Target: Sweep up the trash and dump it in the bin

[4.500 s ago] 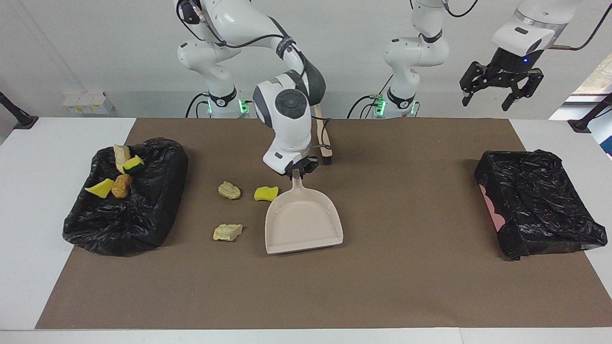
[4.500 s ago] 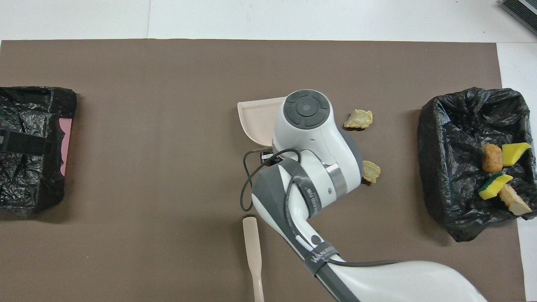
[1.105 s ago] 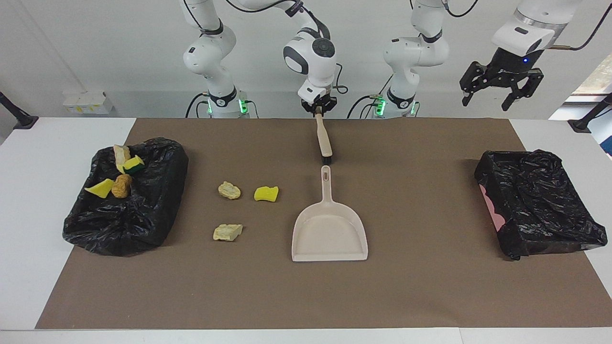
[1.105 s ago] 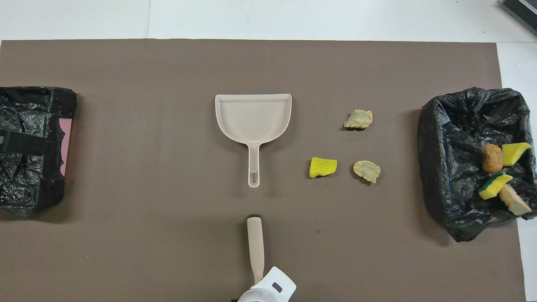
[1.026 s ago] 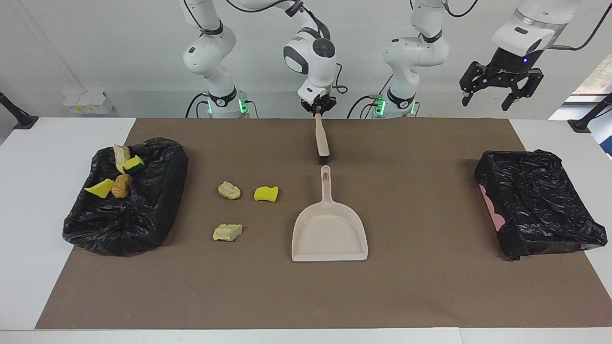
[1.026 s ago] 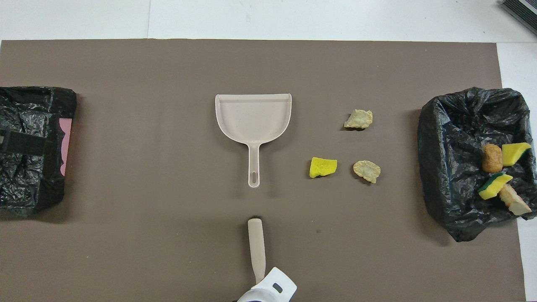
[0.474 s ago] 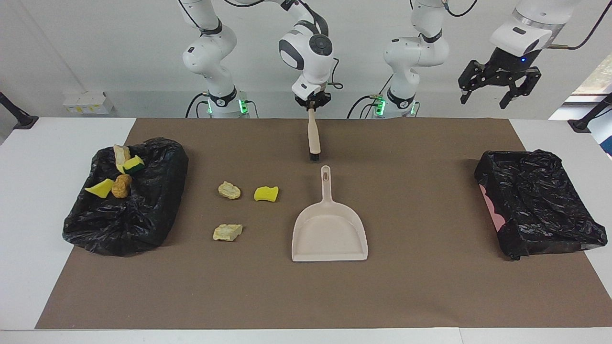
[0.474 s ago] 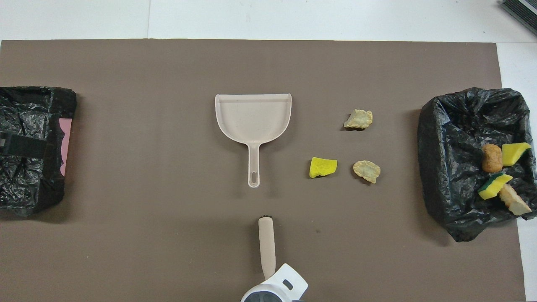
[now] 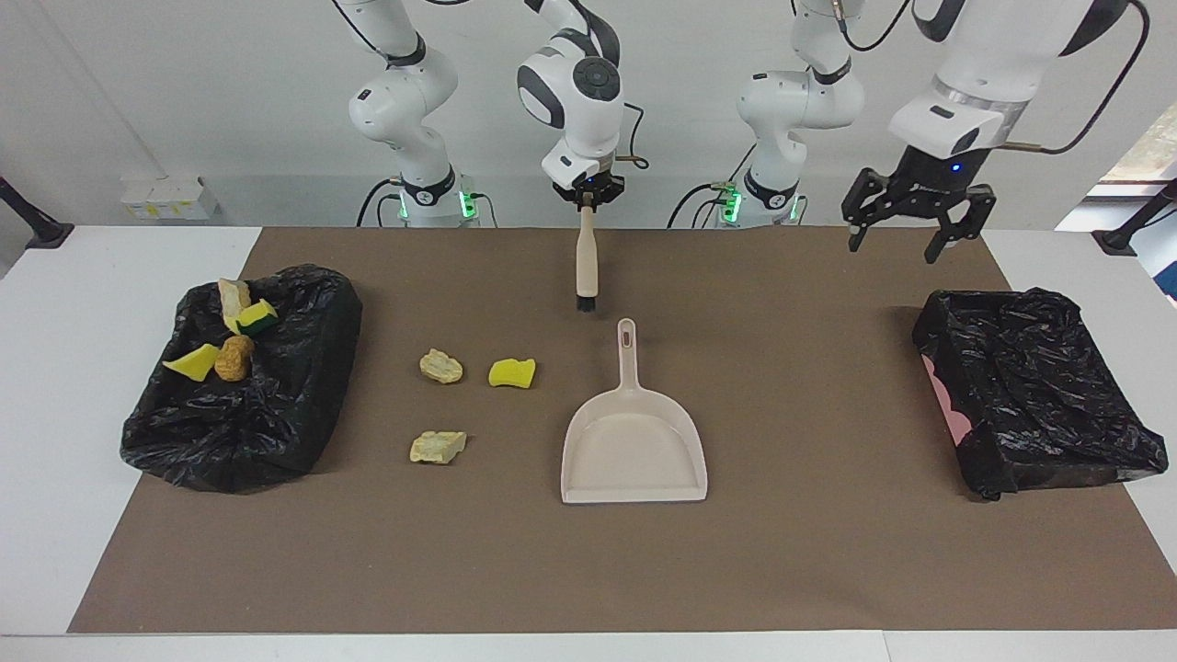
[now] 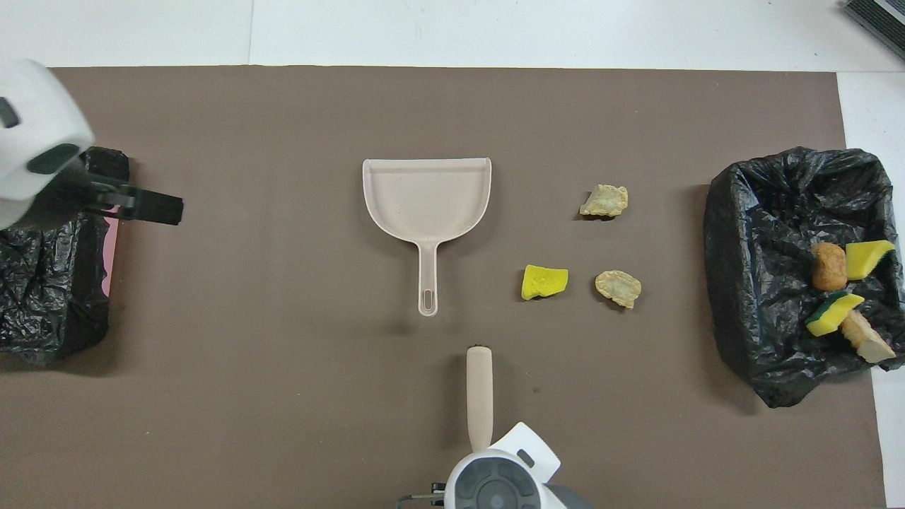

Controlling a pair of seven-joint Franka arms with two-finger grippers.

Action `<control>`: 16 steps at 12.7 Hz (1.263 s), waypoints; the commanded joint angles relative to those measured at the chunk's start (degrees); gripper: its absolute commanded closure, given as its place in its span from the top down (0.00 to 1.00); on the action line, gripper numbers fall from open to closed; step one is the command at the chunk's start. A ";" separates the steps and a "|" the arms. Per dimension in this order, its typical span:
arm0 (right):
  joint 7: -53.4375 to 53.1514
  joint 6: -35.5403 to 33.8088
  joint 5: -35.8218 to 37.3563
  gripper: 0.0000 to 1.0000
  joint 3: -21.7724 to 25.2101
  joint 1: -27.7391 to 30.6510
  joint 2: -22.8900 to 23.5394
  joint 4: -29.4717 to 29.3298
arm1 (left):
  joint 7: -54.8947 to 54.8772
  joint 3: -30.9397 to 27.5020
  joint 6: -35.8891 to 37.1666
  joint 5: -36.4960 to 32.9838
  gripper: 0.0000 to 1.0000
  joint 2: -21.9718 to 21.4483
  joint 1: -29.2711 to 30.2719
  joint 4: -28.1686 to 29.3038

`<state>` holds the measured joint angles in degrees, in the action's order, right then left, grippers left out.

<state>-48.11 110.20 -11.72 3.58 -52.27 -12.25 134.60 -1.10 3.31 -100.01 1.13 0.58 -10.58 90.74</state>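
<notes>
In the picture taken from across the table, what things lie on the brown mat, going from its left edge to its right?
Black bin bag holding scraps → beige chunks → yellow sponge piece → beige dustpan → second black bin bag.

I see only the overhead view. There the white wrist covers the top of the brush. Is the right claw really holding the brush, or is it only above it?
Observer: It is holding it. In the facing view the right claw is shut on the top end of the brush.
Operator: How does the brush hang?
Observer: Slanted, bristle end towards the dustpan, over the mat close to the handle end of the dustpan. I cannot tell if the bristles touch the mat.
Operator: And the left claw? I see only one dark finger.
Observer: The left claw is open and empty, raised over the mat's edge near the black-lined bin at the left arm's end.
</notes>
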 commanded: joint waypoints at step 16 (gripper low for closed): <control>35.78 2.12 18.23 0.00 -0.24 40.92 2.75 0.66 | 25.88 -0.50 -28.66 -0.34 1.00 17.35 -22.46 12.18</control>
<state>-16.63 110.46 5.77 4.02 -14.57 -9.05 133.99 23.42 3.68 -126.99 1.13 19.07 -31.93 100.84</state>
